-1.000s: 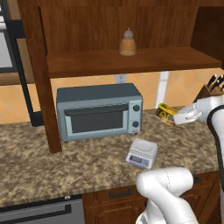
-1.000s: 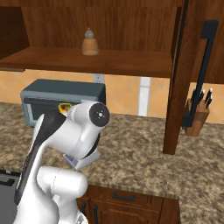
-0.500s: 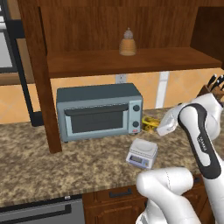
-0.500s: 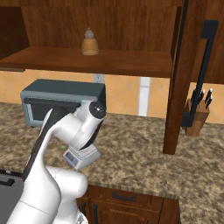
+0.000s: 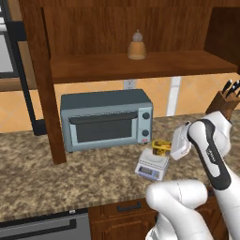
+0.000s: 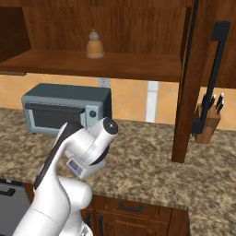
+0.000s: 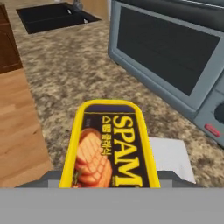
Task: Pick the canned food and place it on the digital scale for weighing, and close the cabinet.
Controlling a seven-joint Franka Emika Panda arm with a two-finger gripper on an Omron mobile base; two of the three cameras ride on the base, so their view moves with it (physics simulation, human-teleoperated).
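Tool (image 5: 165,149), clenched on canned food (image 5: 161,146) at centre right, needs lowering squarely onto digital scale (image 5: 152,165) just below before release.

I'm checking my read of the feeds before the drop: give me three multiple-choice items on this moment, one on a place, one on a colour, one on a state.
1. Where is the canned food?
A. On the cabinet shelf
B. Carried in the gripper just above the digital scale
C. On the counter beside the knife block

2. What colour is the tin's rim?
A. Yellow
B. Red
C. Green

3. How does the cabinet stand?
A. Shut
B. Doors removed
C. Open

Answers:
1 B: the left base view shows the tin at the hand over the scale's back edge, and the hand view shows the white platform beneath it.
2 A: the hand view shows a yellow border around the label.
3 C: the shelf with the tan bottle lies exposed, and a door with a black handle stands edge-on.
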